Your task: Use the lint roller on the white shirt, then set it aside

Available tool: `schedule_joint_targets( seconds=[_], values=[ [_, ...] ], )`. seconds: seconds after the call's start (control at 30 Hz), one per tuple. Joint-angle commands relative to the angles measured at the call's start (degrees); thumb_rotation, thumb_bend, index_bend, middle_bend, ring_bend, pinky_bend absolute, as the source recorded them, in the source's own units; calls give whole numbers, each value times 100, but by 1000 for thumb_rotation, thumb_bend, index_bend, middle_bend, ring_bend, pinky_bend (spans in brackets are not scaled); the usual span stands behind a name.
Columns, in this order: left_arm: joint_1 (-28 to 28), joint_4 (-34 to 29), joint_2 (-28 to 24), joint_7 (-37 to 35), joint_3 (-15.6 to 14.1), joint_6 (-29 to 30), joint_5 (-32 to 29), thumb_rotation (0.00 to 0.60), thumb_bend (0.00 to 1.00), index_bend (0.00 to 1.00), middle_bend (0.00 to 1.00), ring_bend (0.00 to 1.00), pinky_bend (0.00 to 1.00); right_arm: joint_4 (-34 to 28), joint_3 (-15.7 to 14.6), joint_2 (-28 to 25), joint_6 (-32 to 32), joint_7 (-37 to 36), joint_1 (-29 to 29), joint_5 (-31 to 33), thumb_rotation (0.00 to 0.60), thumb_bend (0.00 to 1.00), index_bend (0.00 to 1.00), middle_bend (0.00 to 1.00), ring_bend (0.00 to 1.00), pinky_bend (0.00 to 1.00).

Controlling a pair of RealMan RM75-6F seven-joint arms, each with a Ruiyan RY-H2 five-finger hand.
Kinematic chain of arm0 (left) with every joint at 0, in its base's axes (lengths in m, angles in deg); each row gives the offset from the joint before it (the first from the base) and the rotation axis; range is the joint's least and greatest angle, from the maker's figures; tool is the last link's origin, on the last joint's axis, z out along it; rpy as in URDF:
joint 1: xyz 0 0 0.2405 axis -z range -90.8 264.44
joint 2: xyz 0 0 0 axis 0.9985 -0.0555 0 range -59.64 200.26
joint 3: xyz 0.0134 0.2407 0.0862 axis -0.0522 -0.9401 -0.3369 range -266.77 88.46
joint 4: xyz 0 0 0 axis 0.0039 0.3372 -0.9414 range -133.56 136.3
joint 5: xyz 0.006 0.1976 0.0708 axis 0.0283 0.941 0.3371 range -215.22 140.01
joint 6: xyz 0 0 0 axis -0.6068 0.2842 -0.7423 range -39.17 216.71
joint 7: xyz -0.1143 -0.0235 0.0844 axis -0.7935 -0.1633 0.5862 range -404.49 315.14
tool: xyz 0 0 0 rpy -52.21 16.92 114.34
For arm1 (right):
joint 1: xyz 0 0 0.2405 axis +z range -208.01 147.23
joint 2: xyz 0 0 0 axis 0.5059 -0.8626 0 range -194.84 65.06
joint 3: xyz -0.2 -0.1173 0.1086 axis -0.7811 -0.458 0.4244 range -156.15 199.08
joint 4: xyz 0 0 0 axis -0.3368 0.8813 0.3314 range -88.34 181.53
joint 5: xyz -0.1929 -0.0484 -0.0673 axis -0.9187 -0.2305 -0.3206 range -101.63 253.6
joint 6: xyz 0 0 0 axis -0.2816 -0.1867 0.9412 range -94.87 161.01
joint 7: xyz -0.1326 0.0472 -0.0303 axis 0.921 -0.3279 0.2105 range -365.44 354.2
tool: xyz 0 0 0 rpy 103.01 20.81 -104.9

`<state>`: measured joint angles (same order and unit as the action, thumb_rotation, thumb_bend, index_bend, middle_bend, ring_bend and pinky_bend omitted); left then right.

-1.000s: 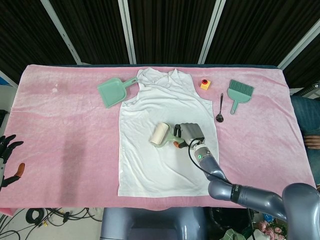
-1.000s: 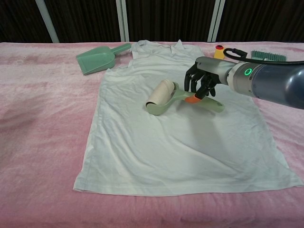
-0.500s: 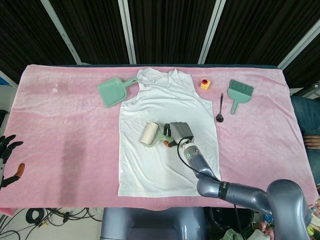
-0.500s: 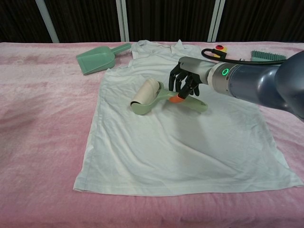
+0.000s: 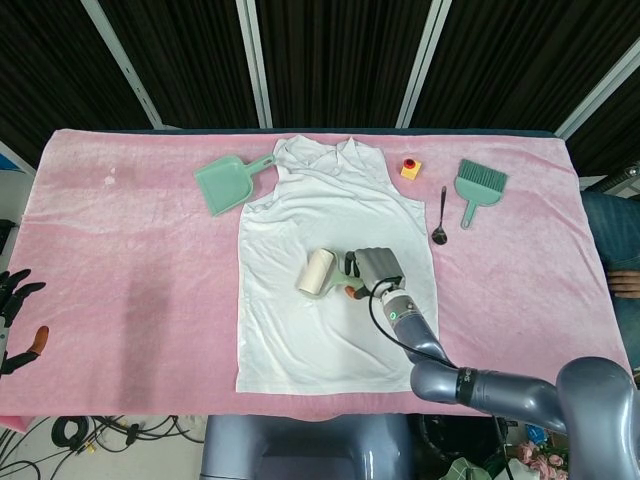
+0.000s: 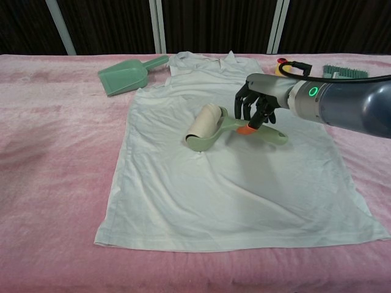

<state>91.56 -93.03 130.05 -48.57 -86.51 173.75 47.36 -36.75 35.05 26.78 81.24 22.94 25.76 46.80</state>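
Note:
A white sleeveless shirt (image 5: 320, 215) (image 6: 183, 183) lies flat on the pink cloth, neck to the far side. The lint roller (image 5: 320, 271) (image 6: 204, 126), a cream roll on a pale green handle, rests on the shirt's middle. My right hand (image 5: 375, 268) (image 6: 256, 105) grips the green handle, fingers curled over it, with the roll pointing to the left of the hand. My left hand (image 5: 15, 300) sits low at the head view's left edge, off the table, fingers spread and holding nothing.
A green dustpan (image 5: 226, 183) (image 6: 125, 75) lies left of the shirt's collar. To the right are a small yellow block with a red top (image 5: 410, 167), a dark spoon (image 5: 440, 218) and a green hand brush (image 5: 478, 188). Pink cloth (image 5: 130, 250) covers the table.
The right hand rolled the lint roller left across the shirt, then brought it back right, ending near where it began.

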Motion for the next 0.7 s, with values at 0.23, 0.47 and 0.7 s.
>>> schedule_joint_targets(
  seconds=[0.23,0.47,0.7],
  values=[
    [0,-19,9,39,-1,6,8,600,413,198,85,0,14,-986,-486,-990,338,346,-301,209,600,685,757,671,706,645],
    [2,-42,34,109,-11,0,19,600,413,198,84,0,14,-1431,-753,-1669,176,386,-428,599,600,689,757,672,707,645],
    [-5,-67,49,146,-8,33,36,600,413,198,84,0,14,-1561,-902,-2136,-111,228,-498,835,600,690,757,673,708,646]
  ],
)
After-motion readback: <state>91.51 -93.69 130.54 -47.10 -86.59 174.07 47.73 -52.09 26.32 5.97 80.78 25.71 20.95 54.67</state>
